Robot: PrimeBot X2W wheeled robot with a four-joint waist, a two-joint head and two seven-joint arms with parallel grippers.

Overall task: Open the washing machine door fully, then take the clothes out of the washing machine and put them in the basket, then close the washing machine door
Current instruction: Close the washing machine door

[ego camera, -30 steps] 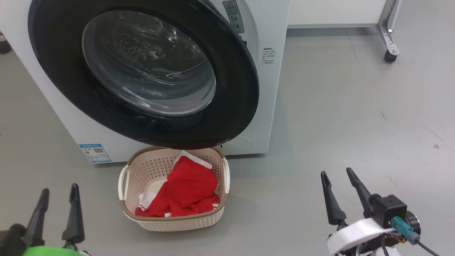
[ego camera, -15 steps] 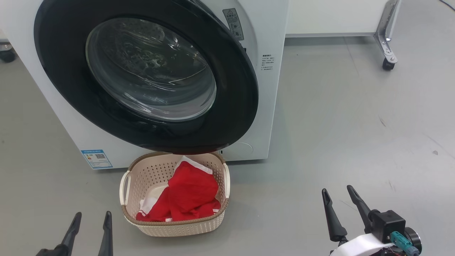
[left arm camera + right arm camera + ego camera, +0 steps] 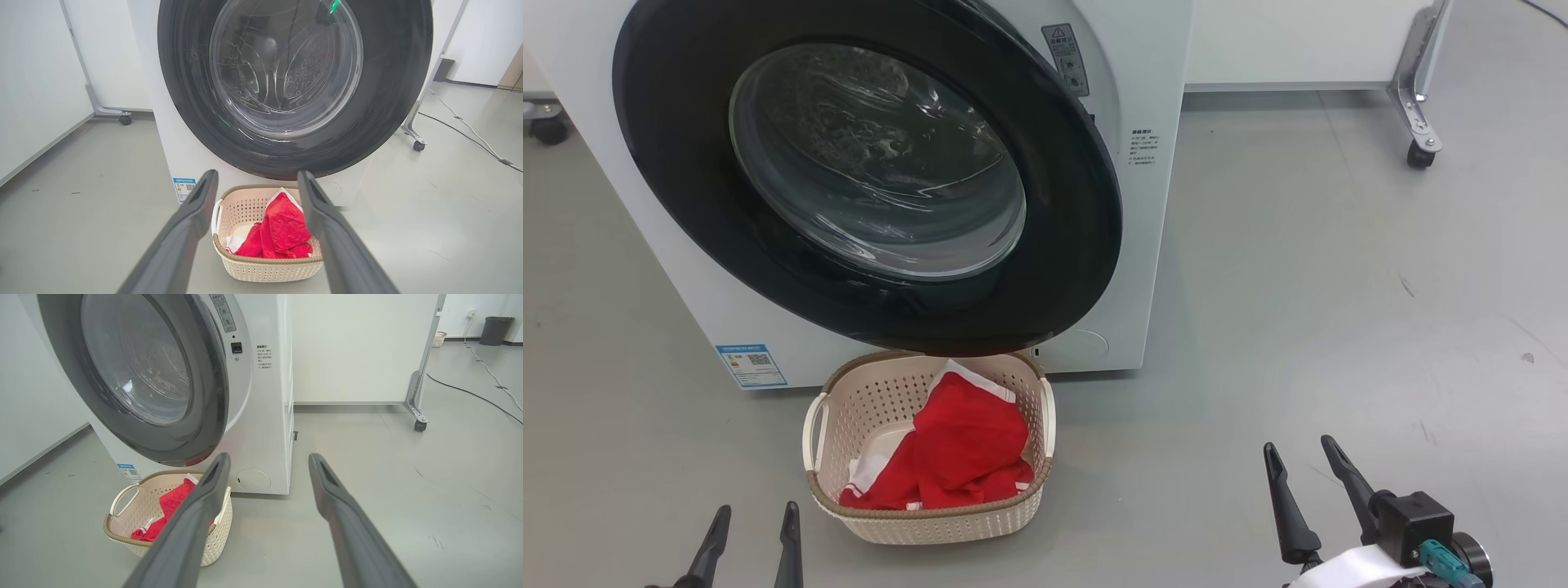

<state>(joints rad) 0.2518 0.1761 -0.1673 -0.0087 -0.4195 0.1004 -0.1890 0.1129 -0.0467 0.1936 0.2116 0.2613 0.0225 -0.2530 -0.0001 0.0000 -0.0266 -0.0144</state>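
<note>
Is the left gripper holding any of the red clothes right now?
No, the left gripper is open and empty, and the clothes lie in the basket.

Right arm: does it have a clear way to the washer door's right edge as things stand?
Probably yes. The right end effector is open and empty, and just floor lies between it and the door. The basket sits under the door's lower edge, off to the left of that path.
</note>
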